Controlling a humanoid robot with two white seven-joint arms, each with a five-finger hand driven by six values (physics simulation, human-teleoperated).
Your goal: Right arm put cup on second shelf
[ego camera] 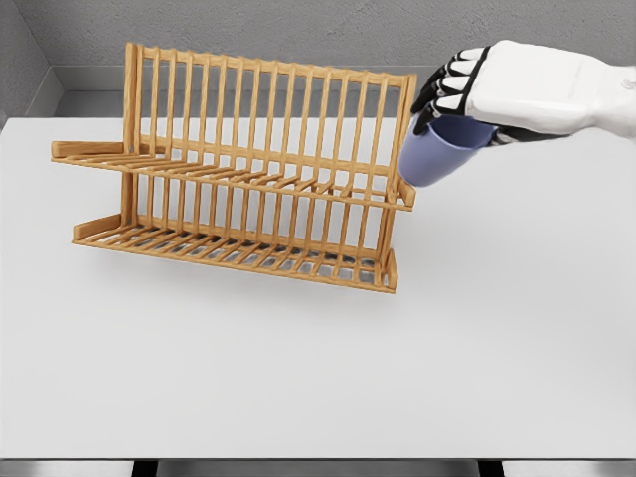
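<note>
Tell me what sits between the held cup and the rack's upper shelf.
Nothing does. In the head view the blue cup, held in the right robot hand, hangs right at the wooden rack's right end post, beside the upper shelf.

The cup [438, 151] is soft blue-purple and smooth. It is tipped over on a slant, with its closed base pointing down toward 7 o'clock, and its open mouth is partly hidden. It is up in the air, not resting on anything. The wooden rack [248, 169] is made of thin light-brown sticks, with a tall slatted back and two shelves. The top shelf [234, 179] sits about halfway up and the bottom shelf [238, 253] is low down. Both shelves have nothing on them. The cup is at 3 o'clock from the rack, right beside the top shelf's right end.
</note>
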